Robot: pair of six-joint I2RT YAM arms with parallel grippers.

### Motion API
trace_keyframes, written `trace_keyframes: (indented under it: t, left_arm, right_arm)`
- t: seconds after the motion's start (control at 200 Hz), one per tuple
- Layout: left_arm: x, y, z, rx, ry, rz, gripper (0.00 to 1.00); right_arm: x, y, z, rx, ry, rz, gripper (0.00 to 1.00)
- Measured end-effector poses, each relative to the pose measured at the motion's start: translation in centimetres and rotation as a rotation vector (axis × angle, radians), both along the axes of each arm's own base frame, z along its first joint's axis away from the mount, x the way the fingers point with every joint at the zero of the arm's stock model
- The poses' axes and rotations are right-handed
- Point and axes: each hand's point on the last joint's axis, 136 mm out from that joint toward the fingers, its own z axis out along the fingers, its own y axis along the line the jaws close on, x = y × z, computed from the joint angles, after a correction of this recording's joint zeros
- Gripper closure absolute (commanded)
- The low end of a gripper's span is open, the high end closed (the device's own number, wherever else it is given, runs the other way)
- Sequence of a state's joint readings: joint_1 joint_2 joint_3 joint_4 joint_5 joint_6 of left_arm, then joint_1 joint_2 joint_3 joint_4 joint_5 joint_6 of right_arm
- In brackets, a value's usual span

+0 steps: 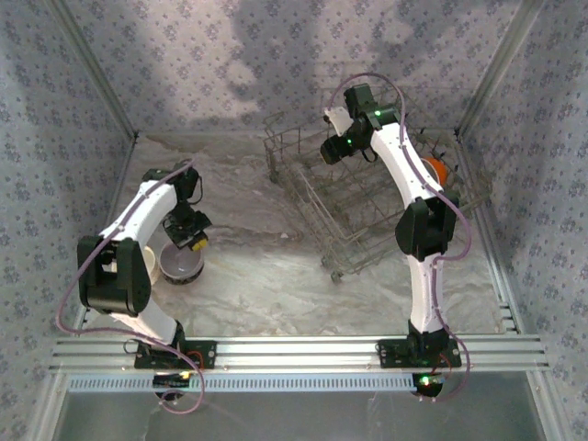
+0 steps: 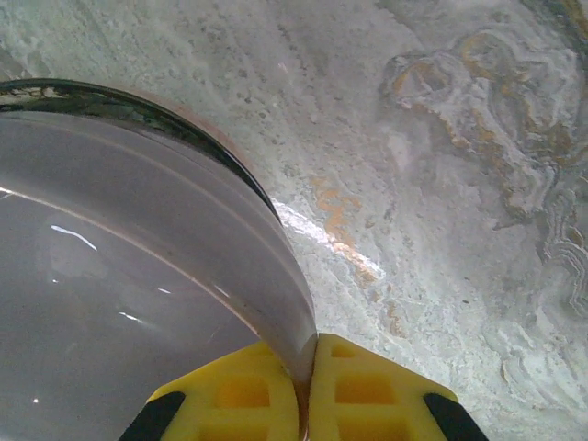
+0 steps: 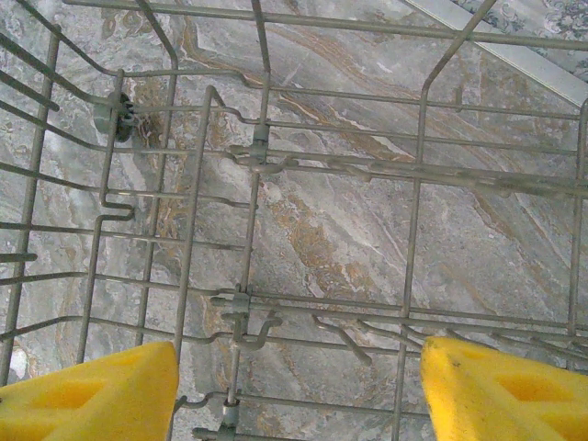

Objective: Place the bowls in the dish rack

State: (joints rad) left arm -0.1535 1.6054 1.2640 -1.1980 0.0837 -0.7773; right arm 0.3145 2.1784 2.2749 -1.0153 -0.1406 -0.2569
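A lavender-grey bowl [image 1: 181, 265] sits in a dark patterned bowl at the left. My left gripper [image 1: 189, 235] is at its far rim. In the left wrist view the yellow fingers [image 2: 363, 390] of the left gripper [image 2: 306, 390] are shut on that bowl's [image 2: 119, 276] thin rim. A cream bowl [image 1: 146, 262] stands just left of it, partly hidden by the left arm. The dish rack [image 1: 367, 207] is a grey wire basket at the right. My right gripper [image 1: 336, 151] hangs open over its far left part. Below the right gripper [image 3: 299, 395] are the rack's wires and tines [image 3: 253, 156]. An orange bowl [image 1: 437, 171] peeks out behind the right arm at the rack's right side.
Patterned walls close in the table on the left, back and right. An aluminium rail [image 1: 294, 351] runs along the near edge. Marbled tabletop [image 1: 266, 276] lies bare between the lavender-grey bowl and the rack.
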Motion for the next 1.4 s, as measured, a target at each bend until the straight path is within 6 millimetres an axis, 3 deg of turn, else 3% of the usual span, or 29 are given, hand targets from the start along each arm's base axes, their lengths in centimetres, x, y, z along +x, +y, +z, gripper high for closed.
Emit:
trace_keyframes:
  t: [0.255,0.445,0.535,0.675,0.875,0.985,1.139,1.239,1.399]
  left_arm:
    - [1.2,-0.5,2.3,0.026,-0.048,-0.035,1.00]
    - [4.0,-1.0,5.7,0.018,-0.172,-0.010,1.00]
    - [6.3,-1.4,8.7,-0.005,-0.283,0.012,1.00]
    - [11.6,-2.5,15.3,-0.065,-0.533,0.050,1.00]
    - [18.8,-5.0,23.8,-0.169,-0.858,0.088,1.00]
    - [21.8,-7.3,28.0,-0.228,-0.997,0.082,1.00]
    - [24.0,-11.5,32.7,-0.327,-1.143,0.075,1.00]
    - [24.5,-13.9,34.5,-0.396,-1.195,0.081,1.00]
    - [24.4,-16.6,35.8,-0.477,-1.220,0.098,1.00]
  right_arm:
    - [0.2,-0.6,0.0,0.003,0.000,-0.018,0.28]
    - [0.8,-1.7,0.2,0.019,0.002,-0.067,0.29]
    - [1.3,-2.4,0.7,0.031,-0.013,-0.097,0.29]
    - [2.1,-2.9,2.8,0.065,-0.065,-0.133,0.30]
    - [2.1,-2.7,8.1,0.130,-0.195,-0.170,0.32]
    - [1.2,-1.2,11.2,0.180,-0.273,-0.156,0.32]
    - [-0.4,3.2,15.1,0.281,-0.372,-0.085,0.34]
    - [-1.5,6.1,17.0,0.380,-0.413,-0.037,0.35]
    - [-2.7,8.6,18.6,0.479,-0.465,0.002,0.38]
